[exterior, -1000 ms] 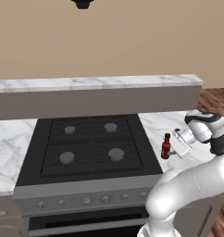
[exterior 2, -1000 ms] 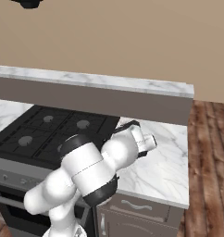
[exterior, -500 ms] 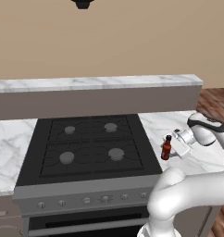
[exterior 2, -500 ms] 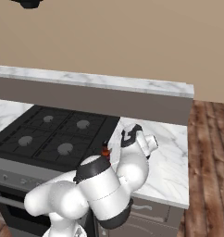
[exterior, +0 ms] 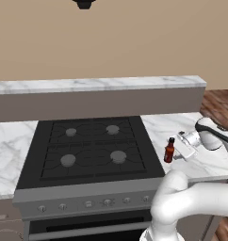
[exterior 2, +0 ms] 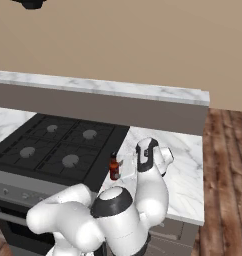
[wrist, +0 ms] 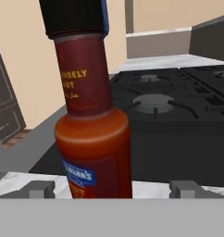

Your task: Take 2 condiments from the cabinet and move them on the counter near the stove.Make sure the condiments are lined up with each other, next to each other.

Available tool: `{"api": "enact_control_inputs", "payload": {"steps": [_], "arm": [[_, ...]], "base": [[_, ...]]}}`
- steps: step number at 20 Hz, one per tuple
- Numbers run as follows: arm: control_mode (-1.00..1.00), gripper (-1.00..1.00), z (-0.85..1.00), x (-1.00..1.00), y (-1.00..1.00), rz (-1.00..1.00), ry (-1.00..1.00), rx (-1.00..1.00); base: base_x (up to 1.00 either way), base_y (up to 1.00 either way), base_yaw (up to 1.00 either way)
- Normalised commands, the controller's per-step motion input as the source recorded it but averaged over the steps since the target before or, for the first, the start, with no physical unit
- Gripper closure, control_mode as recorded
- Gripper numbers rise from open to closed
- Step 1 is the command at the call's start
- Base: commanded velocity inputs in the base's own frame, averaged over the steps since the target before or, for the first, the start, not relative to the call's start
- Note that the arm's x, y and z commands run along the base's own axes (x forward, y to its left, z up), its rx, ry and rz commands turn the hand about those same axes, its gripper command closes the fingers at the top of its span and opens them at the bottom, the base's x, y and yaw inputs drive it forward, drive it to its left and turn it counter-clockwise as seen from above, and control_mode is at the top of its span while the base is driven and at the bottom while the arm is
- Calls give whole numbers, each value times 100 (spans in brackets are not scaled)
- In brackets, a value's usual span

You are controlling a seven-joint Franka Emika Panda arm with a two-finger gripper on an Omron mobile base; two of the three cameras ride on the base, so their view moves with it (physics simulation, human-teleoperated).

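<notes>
One of the condiments, a reddish-brown sauce bottle (exterior: 169, 150) (exterior 2: 113, 167) with a dark cap, stands upright on the white marble counter (exterior: 207, 162) (exterior 2: 185, 155), just right of the black stove (exterior: 87, 146) (exterior 2: 48, 150). My gripper (exterior: 177, 149) (exterior 2: 123, 162) reaches in from the right at bottle height and is open. In the hand view the bottle (wrist: 93, 129) looms close, with a fingertip on each side of my gripper (wrist: 113, 189) standing clear of it. Beyond it lie the stove's burners (wrist: 153, 102). Grey cabinets are in view under the counter.
A raised ledge with a marble top (exterior: 97, 84) runs behind the stove and counter. More counter (exterior: 7, 150) lies left of the stove. Wooden floor (exterior: 222, 101) begins past the counter's right end. The stove's knobs (exterior: 87, 204) line its grey front.
My gripper has opened and let go of the sauce bottle, which stays upright in the same spot. The arm's elbow has swung lower and toward the base.
</notes>
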Motion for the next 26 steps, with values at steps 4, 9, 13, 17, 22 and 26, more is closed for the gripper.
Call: {"api": "enact_control_inputs", "payload": {"steps": [4,9,13,17,22,26], "arm": [[-100,-100,0,0,-21,0,0,2],[-100,-100,0,0,-27,0,0,1],[-100,-100,0,0,-31,0,0,1],[-100,-100,21,-13,-18,0,-1,0],[-100,-100,78,-78,0,-12,-3,0],[-100,-100,87,-99,0,-32,1,0]], "base": [[0,0,0],[0,0,0],[0,0,0],[0,0,0],[0,0,0],[0,0,0]]}}
